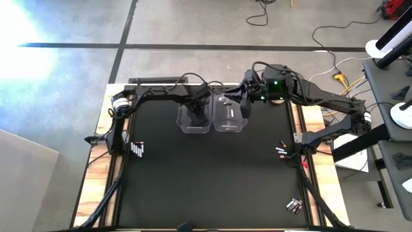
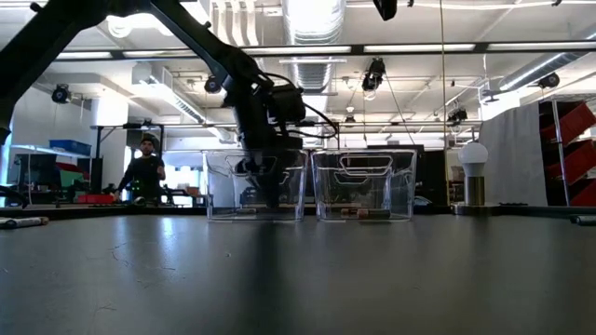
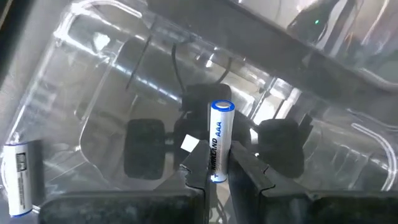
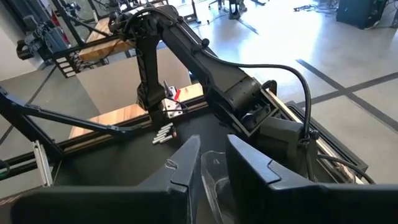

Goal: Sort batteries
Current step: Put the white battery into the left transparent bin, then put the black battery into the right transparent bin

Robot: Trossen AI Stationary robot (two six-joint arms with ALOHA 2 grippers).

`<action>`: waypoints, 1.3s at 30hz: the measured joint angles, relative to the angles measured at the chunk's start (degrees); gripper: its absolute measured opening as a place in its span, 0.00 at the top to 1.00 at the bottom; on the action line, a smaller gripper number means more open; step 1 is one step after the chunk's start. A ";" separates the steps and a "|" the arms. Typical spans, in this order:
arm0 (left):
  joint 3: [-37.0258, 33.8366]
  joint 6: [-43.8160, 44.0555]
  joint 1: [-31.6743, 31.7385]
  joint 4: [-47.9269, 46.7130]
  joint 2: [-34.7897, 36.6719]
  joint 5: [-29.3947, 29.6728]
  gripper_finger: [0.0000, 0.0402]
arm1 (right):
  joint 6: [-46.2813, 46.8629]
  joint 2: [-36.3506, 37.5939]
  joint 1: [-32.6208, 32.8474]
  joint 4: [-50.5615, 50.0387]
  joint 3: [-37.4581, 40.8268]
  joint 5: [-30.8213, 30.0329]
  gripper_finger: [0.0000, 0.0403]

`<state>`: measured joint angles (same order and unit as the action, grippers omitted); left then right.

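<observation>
My left gripper point(image 3: 217, 177) reaches down into the left clear bin point(image 2: 253, 186) and is shut on a silvery-white AAA battery point(image 3: 219, 134). Another silvery-white battery point(image 3: 18, 177) lies on that bin's floor. My right gripper point(image 4: 212, 163) is open and hovers over the far right edge of the right clear bin point(image 1: 230, 117), touching nothing. A dark cell with a reddish end point(image 2: 358, 213) lies in the right bin. Loose batteries lie on the mat in small groups: left point(image 1: 137, 149), right point(image 1: 281, 149) and near right corner point(image 1: 294, 205). My left gripper pinches the silvery-white battery between its two fingers by one end point(image 3: 215, 169). The fingers come from above, pointing down into the left bin, and lie along the battery. The blue-capped free end point(image 3: 222, 107) sticks up toward the wrist camera, away from the bin floor; whether the other end touches the floor I cannot tell.
The two clear bins stand side by side at the far middle of the black mat point(image 1: 206, 180). A round white-and-silver knob object point(image 2: 475, 167) stands beyond the right bin. Wooden table edges and rails border the mat. A person point(image 2: 144, 172) stands in the room behind.
</observation>
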<state>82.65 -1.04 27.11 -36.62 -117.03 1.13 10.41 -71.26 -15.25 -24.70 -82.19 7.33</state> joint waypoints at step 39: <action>6.88 2.36 -0.13 -7.67 18.41 -0.11 0.49 | 29.65 6.47 1.38 -56.62 23.23 -8.73 0.58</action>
<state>89.54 1.32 26.99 -44.29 -98.62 1.02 40.07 -64.79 -13.87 -81.32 -58.97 -1.39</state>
